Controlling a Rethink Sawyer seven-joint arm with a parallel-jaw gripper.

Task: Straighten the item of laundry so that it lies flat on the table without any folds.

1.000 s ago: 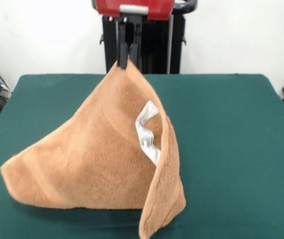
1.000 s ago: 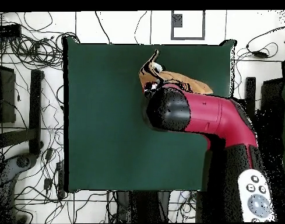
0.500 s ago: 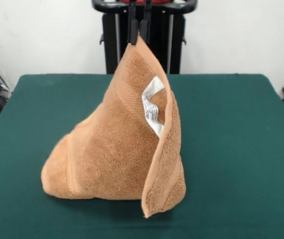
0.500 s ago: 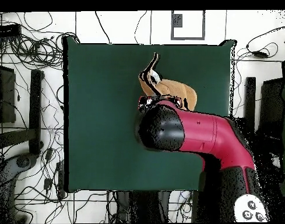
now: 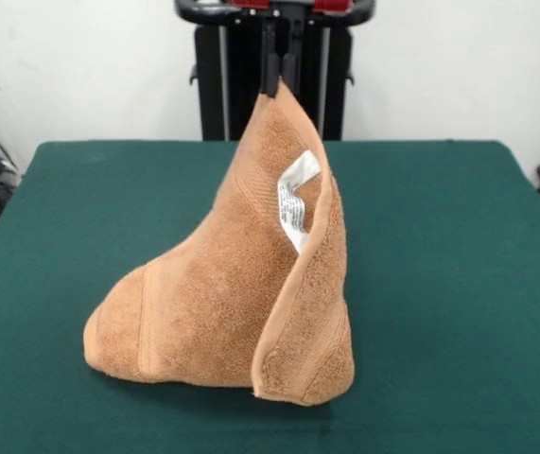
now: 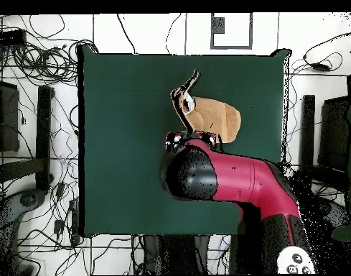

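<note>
In the front view the towel (image 5: 241, 284) is held by one corner, pinched in the closed gripper (image 5: 278, 83), peak up, base bunched on the table (image 5: 459, 284) near centre, so spreading seems needed next; in the overhead view its lowered mass trails right.

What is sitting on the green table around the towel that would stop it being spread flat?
Nothing visible. The gripper holds the towel up by one corner, and the table around it is bare in both views.
</note>
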